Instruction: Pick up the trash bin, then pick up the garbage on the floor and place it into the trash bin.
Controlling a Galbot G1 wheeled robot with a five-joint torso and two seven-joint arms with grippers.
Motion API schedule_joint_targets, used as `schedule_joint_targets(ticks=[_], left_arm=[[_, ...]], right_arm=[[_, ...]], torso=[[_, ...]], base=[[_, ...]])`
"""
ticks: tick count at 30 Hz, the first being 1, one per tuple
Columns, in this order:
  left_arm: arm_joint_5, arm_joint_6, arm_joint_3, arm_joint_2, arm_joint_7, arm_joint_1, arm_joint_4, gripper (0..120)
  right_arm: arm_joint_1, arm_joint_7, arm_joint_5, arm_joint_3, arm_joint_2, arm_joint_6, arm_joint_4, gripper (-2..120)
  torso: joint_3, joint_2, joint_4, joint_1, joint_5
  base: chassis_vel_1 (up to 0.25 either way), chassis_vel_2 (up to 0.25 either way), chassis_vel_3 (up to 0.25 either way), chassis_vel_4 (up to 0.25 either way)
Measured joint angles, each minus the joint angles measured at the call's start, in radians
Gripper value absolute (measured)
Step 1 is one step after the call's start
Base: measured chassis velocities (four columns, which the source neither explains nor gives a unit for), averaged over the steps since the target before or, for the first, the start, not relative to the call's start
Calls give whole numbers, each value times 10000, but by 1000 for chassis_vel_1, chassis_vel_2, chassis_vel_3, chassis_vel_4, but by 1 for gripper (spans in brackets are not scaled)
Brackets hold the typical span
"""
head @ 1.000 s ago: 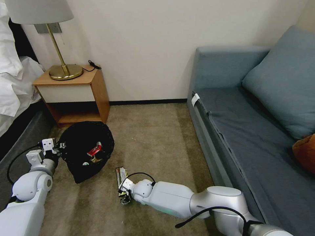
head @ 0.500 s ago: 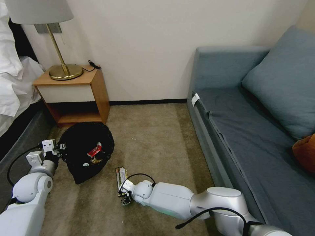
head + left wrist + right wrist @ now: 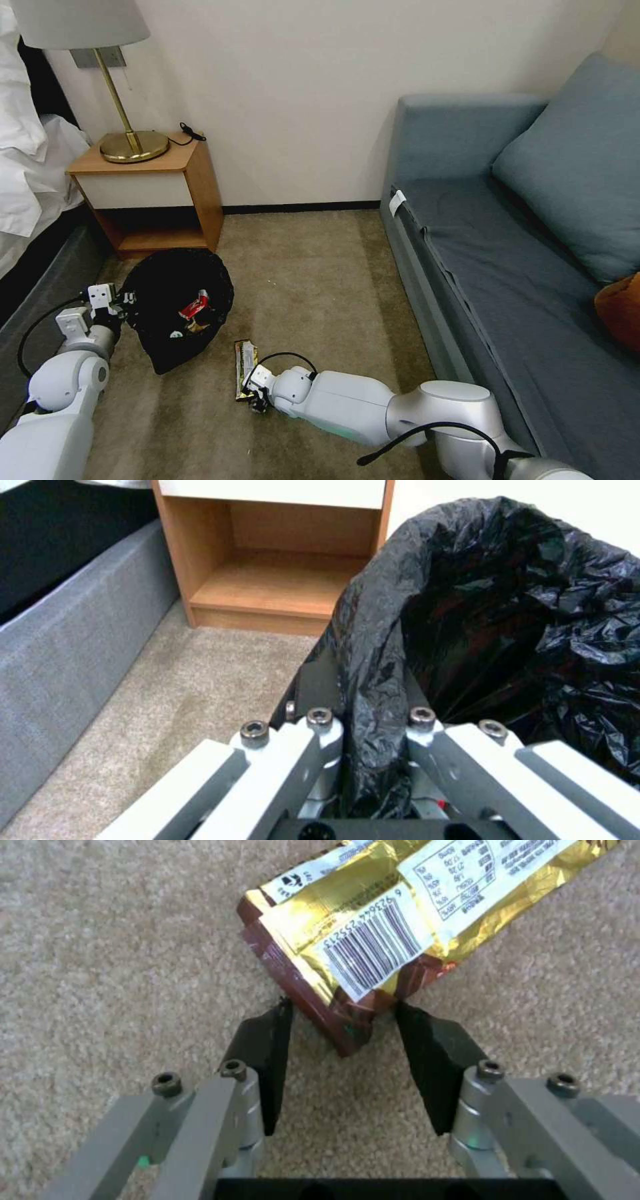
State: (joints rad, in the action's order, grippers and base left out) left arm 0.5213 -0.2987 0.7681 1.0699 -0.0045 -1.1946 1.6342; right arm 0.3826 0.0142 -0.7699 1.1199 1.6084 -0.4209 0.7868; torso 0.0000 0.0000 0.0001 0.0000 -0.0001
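Note:
The trash bin, lined with a crinkled black bag, is tilted over the carpet at the left. My left gripper is shut on its near rim, one finger inside the bag and one outside. Inside lie a red wrapper, something brown and a small bottle. The last garbage on the floor, a flat gold bar wrapper, lies just right of the bin. My right gripper is low on the carpet and closing. The wrapper's near end lies between its black fingertips.
A wooden nightstand with a brass lamp stands behind the bin, against the wall. A bed runs along the left edge and a blue-grey sofa along the right. Carpet lies between them.
My right gripper has been closing, and the wrapper's near end now lies between its fingers. The left gripper and the bin have hardly moved.

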Motion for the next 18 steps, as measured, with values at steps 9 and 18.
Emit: schedule_joint_targets(ticks=[9, 18], left_arm=[[17, 23, 4, -12, 29, 48, -74, 4], [11, 43, -32, 35, 47, 93, -121, 4]], right_arm=[[0, 0, 31, -21, -2, 1, -36, 42], [1, -8, 31, -41, -2, -31, -49, 34]], torso=[[0, 0, 0, 0, 0], [0, 0, 0, 0, 1]], base=[[0, 0, 0, 0], [0, 0, 0, 0]])
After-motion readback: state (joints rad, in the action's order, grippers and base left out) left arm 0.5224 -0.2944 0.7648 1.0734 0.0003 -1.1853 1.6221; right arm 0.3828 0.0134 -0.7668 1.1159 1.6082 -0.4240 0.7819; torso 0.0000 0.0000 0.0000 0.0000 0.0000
